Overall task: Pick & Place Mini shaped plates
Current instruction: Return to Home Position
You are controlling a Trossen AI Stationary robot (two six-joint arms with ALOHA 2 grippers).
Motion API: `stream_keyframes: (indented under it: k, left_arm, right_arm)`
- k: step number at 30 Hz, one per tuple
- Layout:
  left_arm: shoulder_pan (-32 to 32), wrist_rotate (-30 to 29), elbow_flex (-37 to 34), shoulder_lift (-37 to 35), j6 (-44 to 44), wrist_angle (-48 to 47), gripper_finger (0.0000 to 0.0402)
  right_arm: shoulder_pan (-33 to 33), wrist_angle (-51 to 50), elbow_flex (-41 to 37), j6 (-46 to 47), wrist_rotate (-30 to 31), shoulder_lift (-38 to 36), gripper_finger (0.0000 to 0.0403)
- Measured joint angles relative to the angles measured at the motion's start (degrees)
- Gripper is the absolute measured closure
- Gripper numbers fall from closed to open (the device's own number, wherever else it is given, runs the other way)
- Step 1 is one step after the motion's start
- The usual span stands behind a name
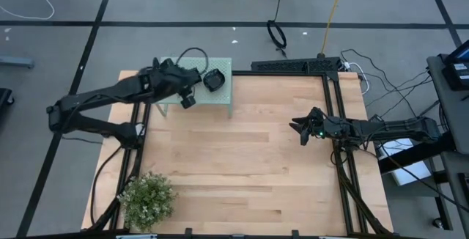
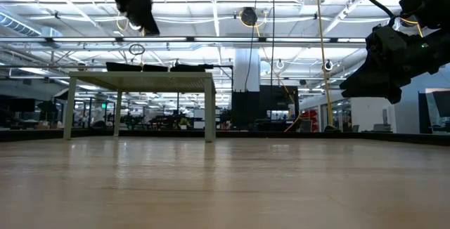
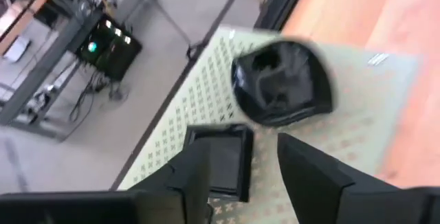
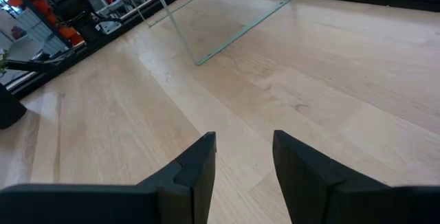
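A pale green perforated stand (image 1: 220, 92) stands at the table's far left. On its top lie a round glossy black dish (image 3: 282, 83) and a square black dish (image 3: 223, 162). In the high view only the round dish (image 1: 213, 79) shows, since the left arm covers the rest. My left gripper (image 3: 244, 148) hangs open above the stand, over the square dish and clear of it, and it also shows in the low view (image 2: 137, 11). My right gripper (image 1: 299, 129) waits open above the bare table's right side. A third dish on the stand shows in the low view.
A small potted plant (image 1: 146, 199) stands at the table's near left corner. A black frame rail (image 1: 297, 66) runs along the far edge and the right side. Bare wood (image 1: 242, 158) fills the table's middle. Cables lie on the floor beyond.
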Motion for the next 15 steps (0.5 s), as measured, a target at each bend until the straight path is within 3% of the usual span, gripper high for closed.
stream_keyframes:
  k: [8,15]
  left_arm:
    - [-6.3,0.1,0.0,-12.0,-4.0,6.3,0.0229]
    - [-8.0,-0.3,0.0,-24.1,-5.7,7.8,0.0233]
  right_arm:
    - [0.0,0.0,0.0,0.0,0.0,0.0,0.0271]
    - [0.0,0.0,0.0,0.0,0.0,0.0,0.0271]
